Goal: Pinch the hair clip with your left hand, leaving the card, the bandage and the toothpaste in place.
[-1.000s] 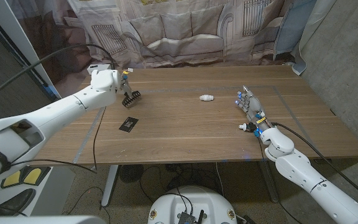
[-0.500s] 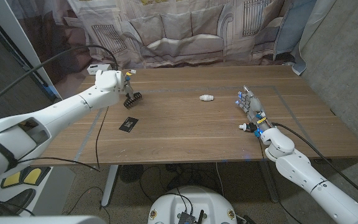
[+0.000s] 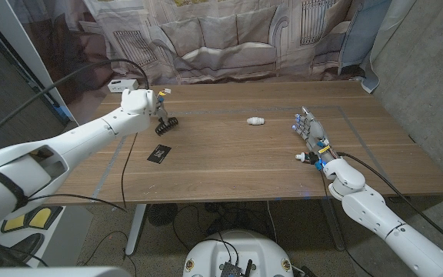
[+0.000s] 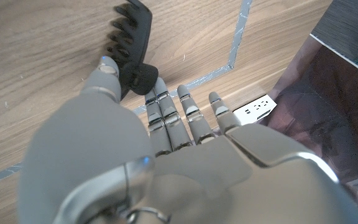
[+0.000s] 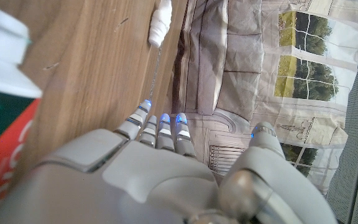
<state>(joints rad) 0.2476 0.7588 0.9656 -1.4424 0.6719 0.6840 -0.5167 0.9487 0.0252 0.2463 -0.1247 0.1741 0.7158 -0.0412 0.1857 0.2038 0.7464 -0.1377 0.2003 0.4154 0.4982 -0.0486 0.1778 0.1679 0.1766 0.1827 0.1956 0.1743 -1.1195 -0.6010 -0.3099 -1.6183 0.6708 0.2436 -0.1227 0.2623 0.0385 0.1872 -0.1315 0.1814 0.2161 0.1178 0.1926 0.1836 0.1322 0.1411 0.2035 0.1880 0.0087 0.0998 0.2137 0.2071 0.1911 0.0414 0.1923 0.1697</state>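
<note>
My left hand [image 3: 140, 101] pinches the black toothed hair clip [image 3: 164, 124] at the table's far left; in the left wrist view the clip [image 4: 128, 38] sits between thumb and fingers [image 4: 166, 118] of that hand [image 4: 123, 155]. The black card [image 3: 158, 154] lies on the wood just nearer than the clip. A small white bandage roll [image 3: 255, 120] lies mid-table, and the bandage [image 5: 161, 22] shows past my right hand's fingertips. My right hand [image 3: 311, 132] stays at the right with fingers extended, holding nothing. A red, green and white toothpaste tube [image 5: 2, 93] lies beside it.
A white power strip [image 3: 124, 83] with its cable sits at the table's back left corner, close behind my left hand; the strip [image 4: 253, 111] lies beyond the fingers. Grey tape lines [image 3: 118, 161] mark the wooden table [image 3: 229, 165]. A curtain hangs behind.
My left hand has drifted slightly right and down toward the table, carrying the hair clip with it. The card, bandage and right hand have not moved.
</note>
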